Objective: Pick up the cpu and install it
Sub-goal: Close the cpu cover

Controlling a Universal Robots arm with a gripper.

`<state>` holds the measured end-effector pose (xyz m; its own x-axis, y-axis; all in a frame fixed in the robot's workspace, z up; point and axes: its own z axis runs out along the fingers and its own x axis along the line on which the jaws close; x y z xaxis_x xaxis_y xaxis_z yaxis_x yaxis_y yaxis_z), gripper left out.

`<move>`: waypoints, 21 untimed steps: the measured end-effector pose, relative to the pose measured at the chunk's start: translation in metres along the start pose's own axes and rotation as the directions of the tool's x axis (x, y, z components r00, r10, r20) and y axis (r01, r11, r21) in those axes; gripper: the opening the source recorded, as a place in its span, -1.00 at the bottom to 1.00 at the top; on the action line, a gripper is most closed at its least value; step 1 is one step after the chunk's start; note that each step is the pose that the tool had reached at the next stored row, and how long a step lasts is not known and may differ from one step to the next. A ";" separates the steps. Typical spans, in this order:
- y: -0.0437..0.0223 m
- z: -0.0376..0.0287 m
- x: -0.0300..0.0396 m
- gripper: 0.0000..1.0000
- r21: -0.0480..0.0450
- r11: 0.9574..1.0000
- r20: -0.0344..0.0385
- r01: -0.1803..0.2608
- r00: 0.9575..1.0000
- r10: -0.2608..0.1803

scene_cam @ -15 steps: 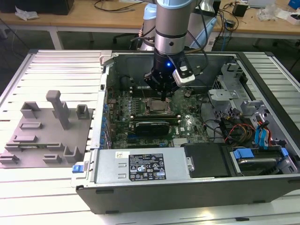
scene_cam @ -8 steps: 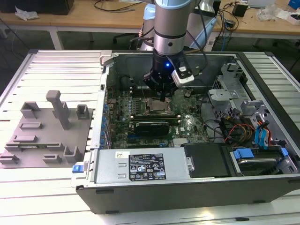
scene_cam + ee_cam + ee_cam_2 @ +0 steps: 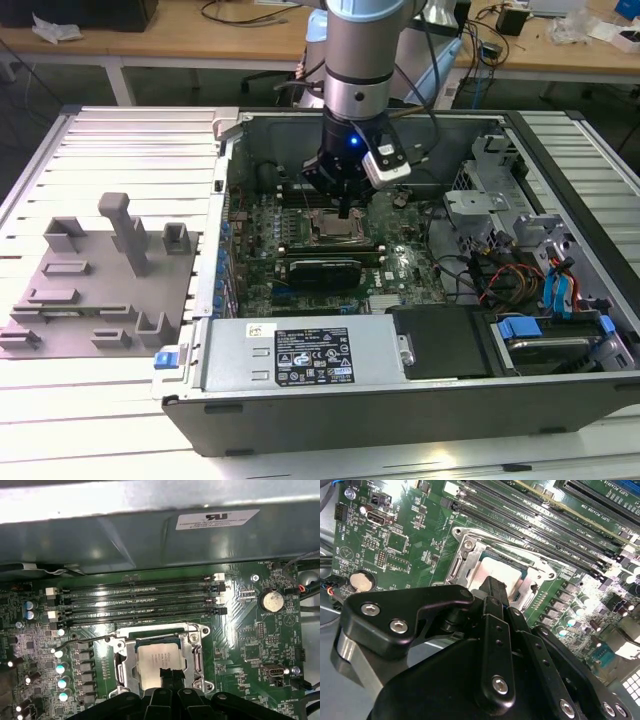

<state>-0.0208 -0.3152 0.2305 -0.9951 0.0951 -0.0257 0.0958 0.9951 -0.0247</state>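
The gripper (image 3: 170, 675), jaws together, hung over the cpu (image 3: 157, 657) in its socket (image 3: 120, 661); we feared an off-centre press could tilt it.

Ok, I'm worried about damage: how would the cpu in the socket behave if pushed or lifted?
The cpu looks flat and rigid, so it likely won't bend or roll. Its smooth metal top probably slips easily. Lying inside the socket frame, it should resist sideways pushes.

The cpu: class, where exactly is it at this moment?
In the first wrist view the cpu lies inside the socket frame beside the memory slots, with the claw at its edge.
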 end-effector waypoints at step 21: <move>-0.0032 0.0043 0.0203 -0.79 0.000 1.000 0.000 0.000 1.000 0.000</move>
<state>-0.0412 -0.3166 0.2258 -0.9952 0.0947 -0.0257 0.0953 0.9951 -0.0248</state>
